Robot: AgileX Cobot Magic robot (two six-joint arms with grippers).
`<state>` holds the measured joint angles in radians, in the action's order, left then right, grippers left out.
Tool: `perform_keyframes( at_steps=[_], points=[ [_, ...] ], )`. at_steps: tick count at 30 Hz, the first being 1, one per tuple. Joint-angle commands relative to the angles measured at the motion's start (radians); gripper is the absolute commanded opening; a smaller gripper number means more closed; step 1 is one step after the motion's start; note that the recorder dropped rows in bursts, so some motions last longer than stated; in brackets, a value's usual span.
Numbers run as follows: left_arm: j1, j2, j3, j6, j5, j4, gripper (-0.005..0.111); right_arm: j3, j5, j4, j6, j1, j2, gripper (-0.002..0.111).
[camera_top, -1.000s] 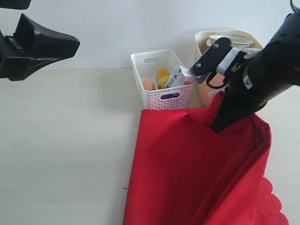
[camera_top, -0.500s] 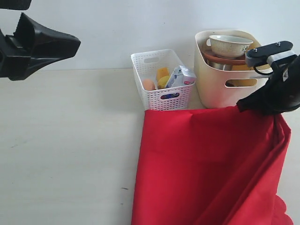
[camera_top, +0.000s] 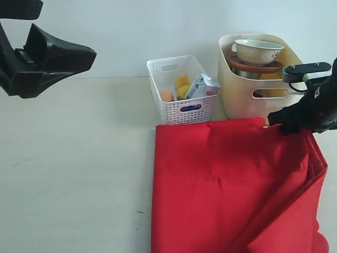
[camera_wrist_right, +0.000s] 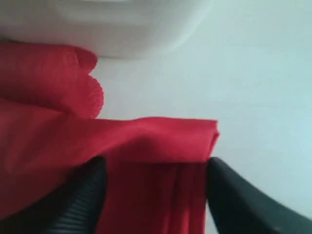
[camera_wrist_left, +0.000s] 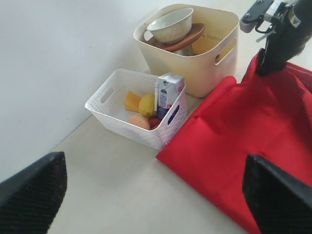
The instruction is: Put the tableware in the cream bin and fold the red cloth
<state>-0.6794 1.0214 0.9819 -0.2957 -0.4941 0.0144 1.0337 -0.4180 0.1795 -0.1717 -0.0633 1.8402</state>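
A pale counter [camera_top: 73, 174] meets a plain white wall, and the red cloth [camera_top: 226, 184] covers its 5 o'clock part. The cloth lies doubled, its far edge straight and its right side puckered. I judge that this fold is nearly laid.

At the cloth's 1 o'clock, touching its edge, stands the cream bin [camera_top: 239, 103]. At 11 o'clock is the white lattice basket [camera_top: 179, 108] of food, which is no part of the job.

The right pincer [camera_wrist_right: 156, 170] sits low on the cloth's far right corner beside the bin. Its jaws are parted and the folded edge lies loose between them – likely setting that corner down. The left pincer [camera_wrist_left: 153, 163] hangs spread wide and empty at 10 o'clock, probably to stay clear.

In the bin the bowl [camera_top: 258, 51] rests on the terracotta plate [camera_top: 255, 67], so the tableware looks stowed.
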Motion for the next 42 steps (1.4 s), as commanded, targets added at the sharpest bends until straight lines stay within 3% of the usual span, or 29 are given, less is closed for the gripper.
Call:
perform_keyframes(
  at_steps=[1,4,11,17,19,25,30,37,42],
  points=[
    [0.002,-0.01,-0.013,0.012,0.045,-0.014,0.093,0.07,-0.099,0.04,0.005,0.005,-0.031,0.084],
    [0.002,-0.01,-0.02,0.012,0.059,-0.025,0.093,0.099,-0.187,0.074,0.022,0.005,-0.054,0.09],
    [0.002,-0.008,-0.124,0.097,0.228,-0.035,0.093,0.09,-0.373,0.035,0.091,0.019,-0.073,0.09],
    [0.002,-0.008,-0.168,0.09,0.248,-0.024,0.092,-0.019,-0.318,-0.042,0.112,0.019,-0.087,0.09],
    [0.002,-0.012,-0.168,0.09,0.239,-0.014,0.084,-0.049,-0.3,-0.098,0.14,0.019,-0.087,0.09],
    [0.002,-0.044,-0.168,0.088,0.204,-0.014,0.042,-0.136,-0.193,-0.197,0.165,0.019,-0.078,0.09],
    [0.002,-0.072,-0.168,0.085,0.182,-0.014,0.023,-0.159,-0.191,-0.116,0.084,0.019,-0.043,0.09],
    [0.002,-0.09,-0.168,0.085,0.182,-0.014,0.008,-0.159,-0.34,0.069,-0.014,0.017,-0.032,0.09],
    [0.002,-0.09,-0.168,0.085,0.185,-0.014,0.008,-0.159,-0.441,0.107,-0.015,0.017,-0.072,0.088]
  ],
)
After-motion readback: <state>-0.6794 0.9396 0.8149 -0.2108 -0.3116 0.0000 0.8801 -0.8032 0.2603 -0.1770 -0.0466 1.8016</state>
